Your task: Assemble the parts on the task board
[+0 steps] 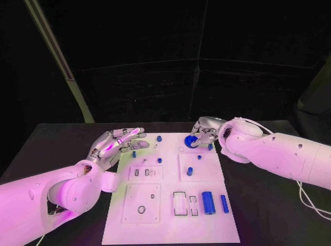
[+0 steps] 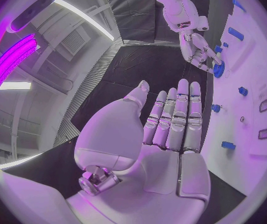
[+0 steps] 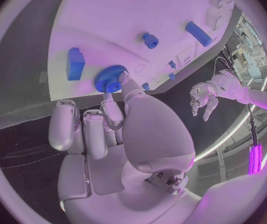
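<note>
We see the right hand (image 3: 118, 129) pinching the blue gear (image 3: 108, 78) at the task board's (image 1: 165, 225) far end; a thin grip may let it slip. The left hand (image 1: 115, 143) hovers spread, holding nothing.

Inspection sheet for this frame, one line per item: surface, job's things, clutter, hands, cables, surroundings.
Surface: black table, covered in dark cloth.
Job's things: white task board in the middle; blue gear at its far end; two blue cylinders lying near the front; small blue parts scattered at the far end.
Clutter: nothing seen.
Hands: left hand open above the board's left edge; right hand pinches the gear.
Cables: white cable on the table by the right arm.
Surroundings: dark backdrop, pale slanted pole.
</note>
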Controlling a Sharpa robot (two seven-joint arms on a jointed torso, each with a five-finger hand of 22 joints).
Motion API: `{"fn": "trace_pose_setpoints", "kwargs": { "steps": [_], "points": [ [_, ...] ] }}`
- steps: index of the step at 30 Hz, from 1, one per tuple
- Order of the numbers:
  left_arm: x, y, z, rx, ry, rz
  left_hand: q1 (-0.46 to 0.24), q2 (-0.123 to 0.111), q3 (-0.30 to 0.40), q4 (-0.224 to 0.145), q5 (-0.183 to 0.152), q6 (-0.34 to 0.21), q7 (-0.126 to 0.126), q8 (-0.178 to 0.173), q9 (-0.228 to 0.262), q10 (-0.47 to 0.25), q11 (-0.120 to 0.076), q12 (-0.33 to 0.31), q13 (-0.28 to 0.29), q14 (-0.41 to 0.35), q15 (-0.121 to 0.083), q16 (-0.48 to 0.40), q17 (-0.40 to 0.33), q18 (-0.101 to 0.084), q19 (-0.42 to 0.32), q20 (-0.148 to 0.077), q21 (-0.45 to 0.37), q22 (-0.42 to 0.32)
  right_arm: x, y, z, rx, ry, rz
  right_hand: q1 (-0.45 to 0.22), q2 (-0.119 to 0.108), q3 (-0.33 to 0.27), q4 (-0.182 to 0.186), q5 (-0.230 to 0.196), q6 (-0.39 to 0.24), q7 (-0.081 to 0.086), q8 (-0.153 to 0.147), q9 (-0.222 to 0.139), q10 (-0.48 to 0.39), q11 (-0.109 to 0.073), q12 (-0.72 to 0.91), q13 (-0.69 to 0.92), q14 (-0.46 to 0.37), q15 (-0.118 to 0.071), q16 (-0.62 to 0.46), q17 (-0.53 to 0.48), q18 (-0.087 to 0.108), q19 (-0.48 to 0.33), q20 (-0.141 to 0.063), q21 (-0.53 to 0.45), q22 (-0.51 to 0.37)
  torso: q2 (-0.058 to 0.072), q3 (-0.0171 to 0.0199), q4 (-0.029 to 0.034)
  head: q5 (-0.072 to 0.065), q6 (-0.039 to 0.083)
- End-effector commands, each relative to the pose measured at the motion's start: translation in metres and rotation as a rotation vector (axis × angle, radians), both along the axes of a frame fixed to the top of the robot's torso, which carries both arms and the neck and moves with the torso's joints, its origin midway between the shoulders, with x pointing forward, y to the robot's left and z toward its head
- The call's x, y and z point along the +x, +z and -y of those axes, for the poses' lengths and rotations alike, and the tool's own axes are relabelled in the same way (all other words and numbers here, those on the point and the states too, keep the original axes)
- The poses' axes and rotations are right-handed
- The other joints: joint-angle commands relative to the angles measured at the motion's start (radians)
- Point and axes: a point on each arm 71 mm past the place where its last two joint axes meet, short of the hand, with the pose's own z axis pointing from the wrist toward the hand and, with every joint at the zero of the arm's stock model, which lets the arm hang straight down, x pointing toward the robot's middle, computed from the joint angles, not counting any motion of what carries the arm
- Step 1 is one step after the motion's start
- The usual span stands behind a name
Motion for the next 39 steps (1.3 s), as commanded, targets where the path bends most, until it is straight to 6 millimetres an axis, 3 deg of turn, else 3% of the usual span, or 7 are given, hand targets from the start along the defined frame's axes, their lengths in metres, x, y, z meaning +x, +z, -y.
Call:
{"fn": "trace_pose_setpoints", "kwargs": {
  "steps": [1, 5, 8, 11, 18, 29, 39],
  "points": [
    [0.0, 0.001, 0.001, -0.008, -0.015, 0.002, 0.008, -0.001, 0.001, -0.004, 0.001, 0.008, 0.0, -0.004, -0.001, 0.009, 0.0, -0.004, -0.001, -0.005, 0.002, -0.003, 0.002, 0.006, -0.004, 0.001, -0.007, -0.001, -0.001, 0.001, -0.003, -0.046, 0.013, 0.023, 0.01, 0.006, 0.005, -0.009, -0.008, 0.017, -0.002, 0.01, 0.003, 0.01, 0.0, 0.012, 0.013, 0.067, 0.004, 0.005, 0.068, -0.021, 0.007, -0.002, 0.005, 0.004, -0.001, -0.0001, 0.0014, 0.0, -0.001],
    [0.0, 0.001, 0.001, -0.007, -0.015, 0.002, 0.008, -0.001, 0.001, -0.004, 0.001, 0.008, 0.0, -0.004, -0.001, 0.009, 0.0, -0.004, -0.001, -0.005, 0.002, -0.003, 0.002, 0.006, -0.004, 0.001, -0.007, -0.001, -0.002, 0.004, -0.006, -0.044, 0.019, 0.064, 0.032, 0.035, 0.04, -0.023, -0.056, 0.072, -0.016, 0.035, 0.009, 0.026, -0.011, 0.042, 0.045, 0.068, -0.005, 0.008, 0.074, -0.023, 0.014, -0.008, 0.011, 0.016, -0.001, -0.001, 0.0005, 0.0, -0.002],
    [0.0, 0.001, 0.001, -0.007, -0.015, 0.001, 0.008, -0.001, 0.001, -0.004, 0.001, 0.008, 0.0, -0.004, -0.001, 0.009, 0.0, -0.004, -0.001, -0.005, 0.002, -0.003, 0.002, 0.006, -0.004, 0.001, -0.007, -0.001, -0.003, 0.009, -0.009, -0.021, 0.026, 0.115, 0.048, 0.062, 0.075, -0.034, -0.068, 0.107, -0.03, 0.046, 0.013, 0.043, -0.023, 0.067, 0.073, 0.069, -0.015, 0.011, 0.081, -0.027, 0.028, -0.016, 0.021, 0.038, -0.001, -0.0007, -0.0002, 0.002, -0.002],
    [0.0, 0.001, 0.001, -0.007, -0.015, 0.001, 0.008, -0.001, 0.001, -0.004, 0.001, 0.008, 0.0, -0.004, -0.001, 0.009, 0.0, -0.004, -0.001, -0.005, 0.002, -0.003, 0.002, 0.006, -0.004, 0.001, -0.007, -0.001, -0.006, 0.013, -0.012, 0.007, 0.037, 0.161, 0.045, 0.071, 0.099, -0.038, -0.053, 0.121, -0.035, 0.044, 0.012, 0.053, -0.028, 0.082, 0.09, 0.07, -0.02, 0.013, 0.085, -0.03, 0.038, -0.022, 0.029, 0.055, -0.001, -0.0005, 0.0003, 0.003, -0.001],
    [0.0, 0.001, 0.0, -0.006, -0.012, 0.002, 0.009, -0.001, 0.001, -0.005, 0.001, 0.009, -0.001, -0.004, -0.001, 0.01, 0.0, -0.004, -0.001, -0.006, 0.001, -0.005, 0.002, 0.006, -0.004, 0.001, -0.007, -0.002, -0.014, 0.02, -0.027, 0.059, 0.076, 0.216, 0.001, 0.057, 0.133, -0.032, -0.031, 0.125, -0.034, 0.019, 0.006, 0.054, -0.028, 0.079, 0.094, 0.069, -0.021, 0.012, 0.084, -0.032, 0.042, -0.025, 0.033, 0.063, -0.001, -0.001, 0.0027, 0.005, 0.001],
    [0.0, 0.001, 0.0, -0.007, -0.013, 0.002, 0.009, -0.001, 0.001, -0.005, 0.001, 0.009, -0.001, -0.004, -0.001, 0.01, 0.0, -0.004, -0.001, -0.006, 0.001, -0.005, 0.002, 0.006, -0.004, 0.001, -0.007, -0.002, -0.015, 0.019, -0.069, 0.072, 0.136, 0.195, -0.039, 0.041, 0.16, -0.02, -0.03, 0.116, -0.026, -0.012, -0.001, 0.05, -0.021, 0.069, 0.091, 0.068, -0.016, 0.009, 0.08, -0.032, 0.041, -0.022, 0.034, 0.064, 0.0, -0.0021, 0.0048, 0.009, 0.002],
    [0.0, 0.001, 0.001, -0.008, -0.015, 0.002, 0.009, -0.001, 0.001, -0.005, 0.001, 0.009, -0.001, -0.004, -0.001, 0.01, 0.0, -0.004, -0.001, -0.006, 0.001, -0.005, 0.002, 0.006, -0.004, 0.001, -0.007, -0.002, -0.012, 0.011, -0.106, 0.045, 0.185, 0.154, -0.048, 0.035, 0.167, -0.017, -0.029, 0.114, -0.024, -0.021, -0.002, 0.049, -0.019, 0.065, 0.09, 0.068, -0.014, 0.009, 0.079, -0.032, 0.042, -0.02, 0.034, 0.065, 0.0, -0.0002, 0.0021, 0.015, 0.0]
  ]
}}
